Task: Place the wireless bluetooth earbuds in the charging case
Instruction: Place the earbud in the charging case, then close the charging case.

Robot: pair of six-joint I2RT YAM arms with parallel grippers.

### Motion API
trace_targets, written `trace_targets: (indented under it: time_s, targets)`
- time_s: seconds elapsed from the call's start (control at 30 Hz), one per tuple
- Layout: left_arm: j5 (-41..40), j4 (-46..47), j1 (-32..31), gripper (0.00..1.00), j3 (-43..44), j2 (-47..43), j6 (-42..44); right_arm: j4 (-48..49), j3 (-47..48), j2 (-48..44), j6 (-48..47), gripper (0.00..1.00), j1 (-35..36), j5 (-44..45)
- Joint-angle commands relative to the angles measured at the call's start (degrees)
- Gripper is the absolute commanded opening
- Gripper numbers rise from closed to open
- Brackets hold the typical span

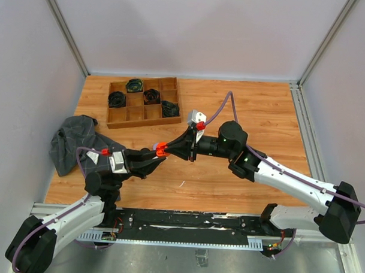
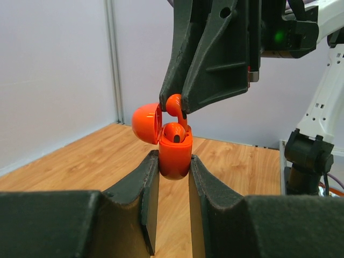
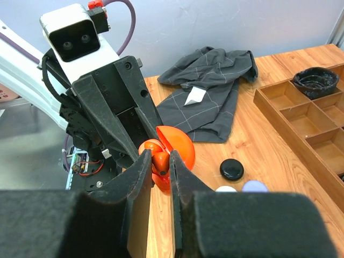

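Observation:
My left gripper (image 2: 173, 160) is shut on the lower body of the orange charging case (image 2: 175, 156) and holds it upright above the table. Its lid (image 2: 146, 122) is hinged open to the back. One orange earbud (image 2: 174, 133) sits in the case's mouth. Just above the opening hangs a second orange earbud (image 2: 174, 104), pinched in my shut right gripper (image 3: 161, 161). In the top view both grippers meet at mid-table, left gripper (image 1: 155, 155) and right gripper (image 1: 173, 149), with the case (image 1: 162, 149) between them.
A dark grey cloth (image 1: 74, 142) lies at the left. A wooden compartment tray (image 1: 143, 116) with dark bundles stands at the back. Black (image 3: 231, 169), white (image 3: 226, 188) and lavender (image 3: 254, 186) pucks lie on the table below the right gripper.

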Motion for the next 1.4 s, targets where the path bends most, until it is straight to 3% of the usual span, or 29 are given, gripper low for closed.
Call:
trace_targets:
  time_s: [0.0,0.4,0.67,1.0,1.37]
  targets:
    - [-0.4,3.1,-0.3,0.00,-1.1,-0.6,-0.6,2.9,-0.4,0.5,0.8,0.11,1.4,-1.7]
    - [-1.4,0.3,-0.3,0.00,-1.3,-3.6,-0.8,-0.2,-1.2,-1.3,-2.0,0.26,1.3,0.7]
    - [0.3,-3.4,-0.3,0.00,-2.2,-4.0,-0.7,-1.5,-2.8,-4.6,-4.5,0.56,-0.6,-2.0]
    - [6.7,-5.4,-0.3,0.00,-0.6,-3.5,-1.3,-3.5,-3.8,-5.0,-8.2,0.83,-3.0,-8.8]
    - [9.3,-3.4,-0.3,0.00,0.7,-0.8,-3.0,-4.1,-2.5,0.2,-8.4,0.90,-3.1,-14.7]
